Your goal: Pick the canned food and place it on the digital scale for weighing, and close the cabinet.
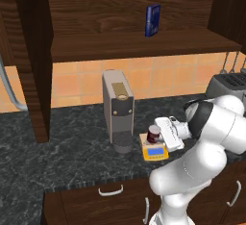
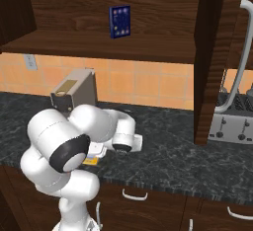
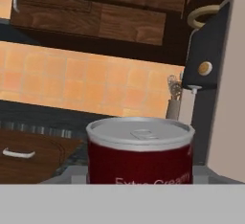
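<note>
Jaws are closed only to the can's width, gripper (image 1: 156, 133) clamped on the canned food (image 1: 154, 133), which sits over the grey plate of the digital scale (image 1: 154, 150); can't tell if it's touching down. Can looks rigid and light-to-moderate, with a smooth, slippery label. Hold mid-wall, below the rim. Coffee machine (image 1: 117, 109) stands just beside. Cabinet (image 1: 33, 51) is open.
</note>
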